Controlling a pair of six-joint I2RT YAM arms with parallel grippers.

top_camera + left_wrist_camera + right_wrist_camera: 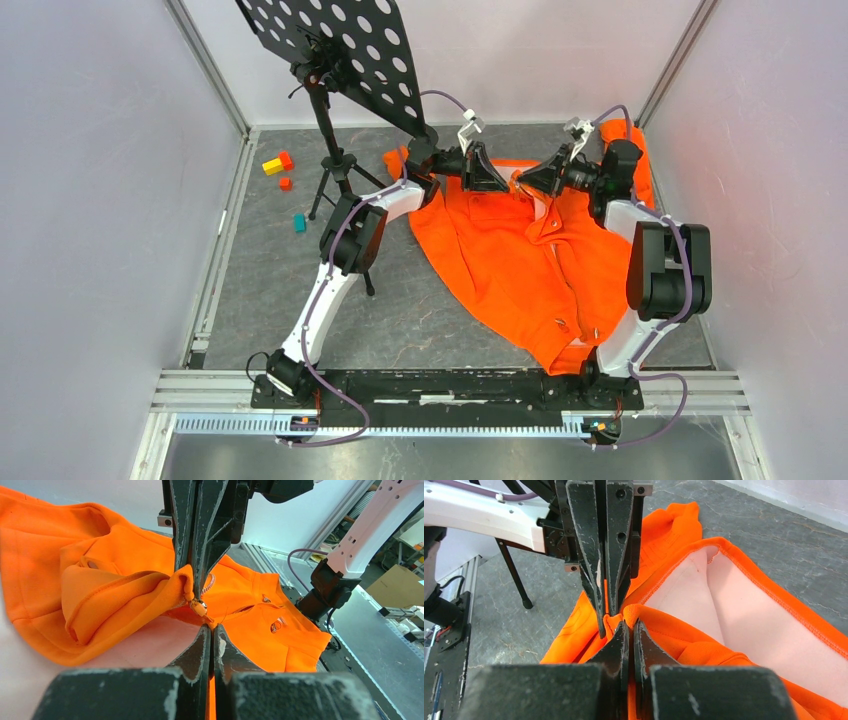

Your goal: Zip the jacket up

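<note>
Grey tabletop, white walls, and the jacket sprawls over the right half, its far end where both arms meet. The left gripper is clamped on the front edge just above the zipper slider. The right gripper is pinched tight on a fold of the same cloth. I'd say tension matters most: hold 1 side firm and pull along the teeth, not upward. Bunched fabric by the slider could snag. A music stand has legs just beside the left elbow, and 4 small blocks sit off to the left.
</note>
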